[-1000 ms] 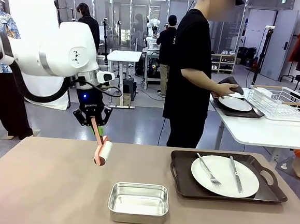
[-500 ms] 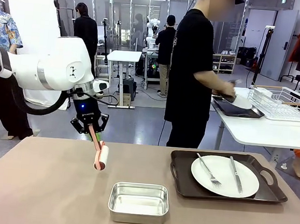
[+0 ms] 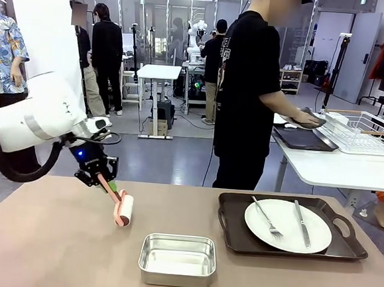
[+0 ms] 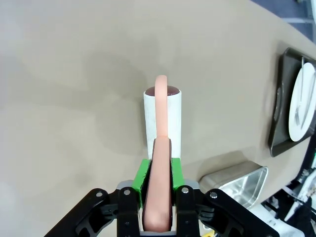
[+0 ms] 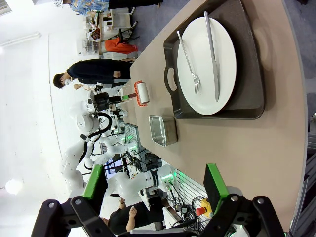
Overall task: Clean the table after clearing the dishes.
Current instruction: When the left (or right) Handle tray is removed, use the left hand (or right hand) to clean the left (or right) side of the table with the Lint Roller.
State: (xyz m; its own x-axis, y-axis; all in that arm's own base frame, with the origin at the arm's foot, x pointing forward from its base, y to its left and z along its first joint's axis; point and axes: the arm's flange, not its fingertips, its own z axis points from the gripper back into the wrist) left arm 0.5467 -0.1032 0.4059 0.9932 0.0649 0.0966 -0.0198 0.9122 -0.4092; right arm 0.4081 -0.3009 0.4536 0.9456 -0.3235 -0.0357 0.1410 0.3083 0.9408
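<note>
Left gripper (image 3: 98,175) first: clamped on the pink handle of the roller (image 3: 124,209), green pads squeezing it from both sides, tilted down toward the table (image 3: 44,251). White roll low over the left half of the top, touching or just off it, hard to call. Over to the right gripper (image 5: 154,180): spread wide, nothing between the pads, looking down on the table's right end. There, a dark tray (image 3: 228,234) with a white plate (image 3: 317,238) on it, fork (image 3: 266,220) and knife (image 3: 301,224) lying side by side on the plate. Between roller and tray, nearer the robot, a steel pan (image 3: 179,239), apart from both. Beyond the far edge, a person (image 3: 246,88), one hand (image 3: 306,117) down at a second tray (image 3: 298,142) on the white table (image 3: 336,169), just beside a wire rack (image 3: 366,134).
</note>
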